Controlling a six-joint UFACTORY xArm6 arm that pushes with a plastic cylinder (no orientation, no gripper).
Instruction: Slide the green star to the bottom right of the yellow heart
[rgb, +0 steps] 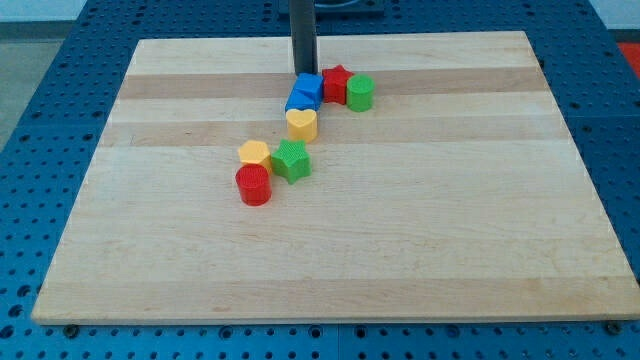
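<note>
Rod's upper part is cut off at the view's top; my tip (303, 74) sits just behind the upper blue block (309, 87), and whether they touch is hard to tell. The tool is a plain rod, so no jaws to spread or pinch, and it holds nothing. A second blue block (299, 103) is partly covered by the first; their exact shapes are unclear. Eight blocks on the wooden bench (450, 220), none in any container. Count: two blue, two red, two green, two yellow-ish if the orange-yellow one counts, so eight total: blue x2, red star (336, 83), green round-ish block (360, 92), yellow heart (301, 123), green star (291, 160), orange-yellow block (254, 153), red cylinder (254, 185). Upper cluster: blue pair, red star and green block packed side by side, yellow heart just below the blue pair. Lower cluster: green star sits below and slightly to the view's left of the yellow heart, close but apart, touching the orange-yellow block, red cylinder just beneath. Blue pegboard (40, 60) surrounds the bench.
</note>
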